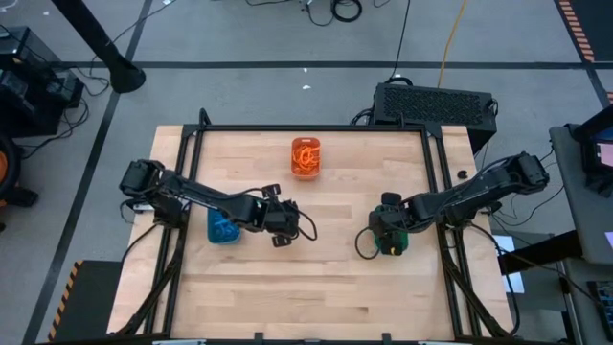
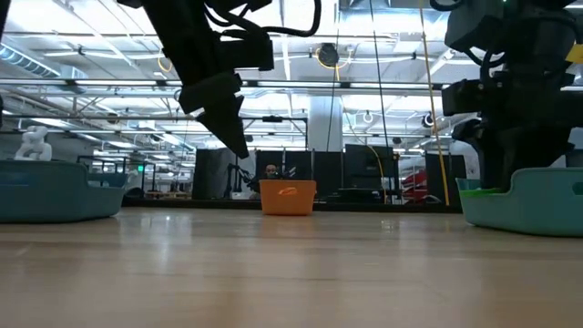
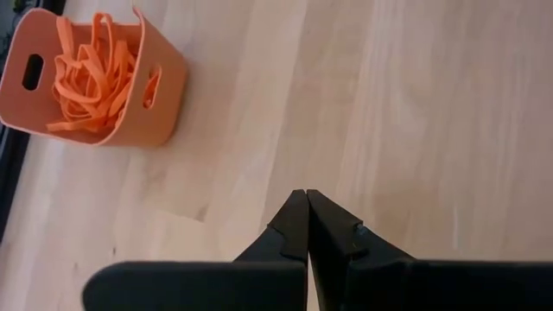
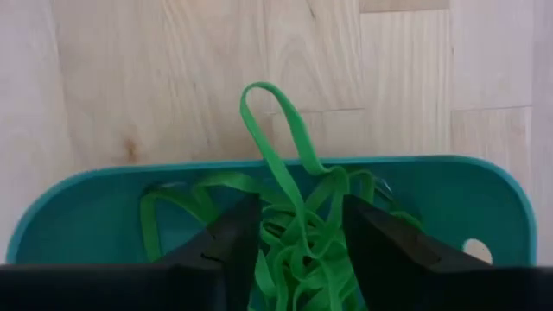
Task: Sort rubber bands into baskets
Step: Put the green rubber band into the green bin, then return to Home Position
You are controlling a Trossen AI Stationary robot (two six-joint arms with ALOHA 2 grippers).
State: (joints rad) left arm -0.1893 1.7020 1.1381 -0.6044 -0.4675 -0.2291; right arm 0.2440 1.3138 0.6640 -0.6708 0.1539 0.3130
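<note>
- Now at the right tool [image 4: 302,229]: fingers partly open and closing, straddling a tangle of green rubber bands [image 4: 298,250] and poised directly above the teal basket [image 4: 95,186].
- Closing like that, most likely, to grip a green band over its matching basket; one green loop [image 4: 276,121] arching up past the far rim and hanging over the tabletop [image 4: 173,78] just ahead of the tool.
- At the left tool [image 3: 307,197]: fingers pressed together with nothing visible between them, held low over bare wood.
- Ahead of that tool and off to one side, the orange basket [image 3: 164,95] with orange bands [image 3: 86,78] heaped inside; just behind the tool, beside the arm, the blue basket [image 1: 223,230].
- Colours kept apart on purpose, it seems: each basket holding only its own shade, spaced well apart so neither arm crowds the other.
- Hard to tell whether the arching loop touches either finger or rests free on the heap.
- Contents of the blue basket mostly hidden under the left arm from above, and behind its wall from table height.
- Near side of the teal basket cut off by the right tool's own body.
- No loose bands made out on the wood, though thin ones could escape notice from above.
</note>
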